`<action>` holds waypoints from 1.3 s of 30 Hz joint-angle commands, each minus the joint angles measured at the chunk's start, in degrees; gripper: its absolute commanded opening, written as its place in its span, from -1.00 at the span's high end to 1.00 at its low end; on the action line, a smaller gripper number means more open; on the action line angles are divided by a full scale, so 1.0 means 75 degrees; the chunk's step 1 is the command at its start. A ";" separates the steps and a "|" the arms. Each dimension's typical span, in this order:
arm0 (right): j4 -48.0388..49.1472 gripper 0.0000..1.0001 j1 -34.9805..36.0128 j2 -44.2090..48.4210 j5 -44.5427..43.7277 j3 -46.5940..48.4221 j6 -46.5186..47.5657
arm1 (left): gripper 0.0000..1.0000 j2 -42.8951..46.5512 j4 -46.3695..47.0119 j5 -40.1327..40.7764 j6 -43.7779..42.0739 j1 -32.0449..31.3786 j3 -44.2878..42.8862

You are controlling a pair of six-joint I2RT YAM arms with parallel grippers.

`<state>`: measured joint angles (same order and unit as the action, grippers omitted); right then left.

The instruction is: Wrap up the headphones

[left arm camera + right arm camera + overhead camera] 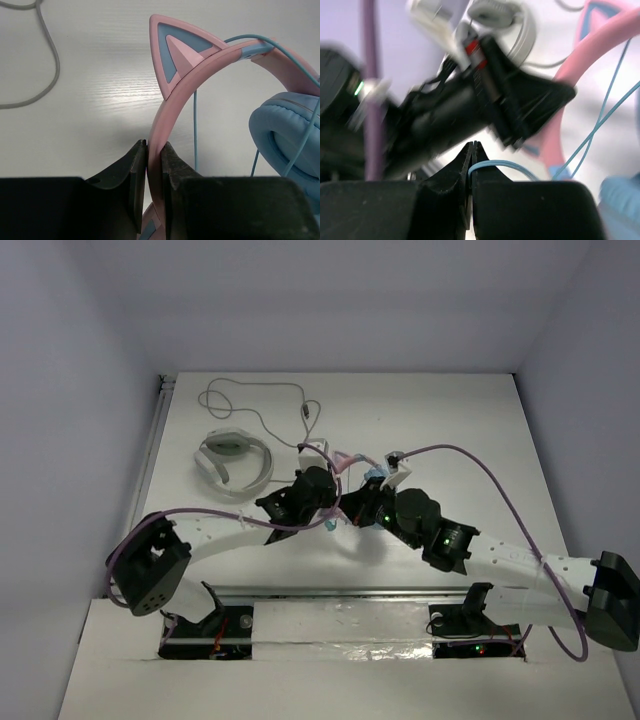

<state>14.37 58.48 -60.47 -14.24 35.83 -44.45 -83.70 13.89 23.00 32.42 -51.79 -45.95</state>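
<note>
The headphones (pixel 352 464) are held up over the middle of the table between both arms. In the left wrist view my left gripper (pixel 155 152) is shut on the pink cat-eared headband (pixel 200 65), low on the band below one ear. A light-blue earcup (pixel 287 137) hangs to the right, with the thin light-blue cable (pixel 195 125) running down beside it. In the right wrist view my right gripper (pixel 471 150) is shut on a loop of that cable (pixel 507 165), close under the left arm's wrist (pixel 470 105). The pink headband (pixel 567 95) arcs behind.
A grey-white curved band (pixel 232 462) lies at the left of the table, and a loose thin grey cable (pixel 255 405) curls behind it. Purple arm cables (pixel 480 465) loop over both arms. White walls enclose the table on three sides.
</note>
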 commanded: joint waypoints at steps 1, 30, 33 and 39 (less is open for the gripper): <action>0.0674 0.94 0.0031 -0.0082 -0.1077 0.0413 -0.0097 | 1.00 0.0695 0.0972 0.0143 0.0516 -0.0312 0.0301; 0.0944 0.45 -0.1433 -0.0703 -0.4065 0.0168 -0.1269 | 1.00 0.0730 0.0340 0.0179 0.0880 -0.1251 0.0455; 0.0943 0.46 -0.1621 -0.0610 -0.3950 -0.0054 -0.1281 | 1.00 0.0847 0.0106 0.0272 0.0752 -0.1251 0.0350; 0.0570 0.57 -0.1621 -0.0282 -0.3820 0.0038 -0.0732 | 1.00 0.0777 -0.0995 0.0296 0.0271 -0.1251 -0.0329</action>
<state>18.26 46.48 -64.86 -40.95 35.24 -52.10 -80.18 6.48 24.03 35.70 -60.82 -43.09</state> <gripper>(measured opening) 0.233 0.115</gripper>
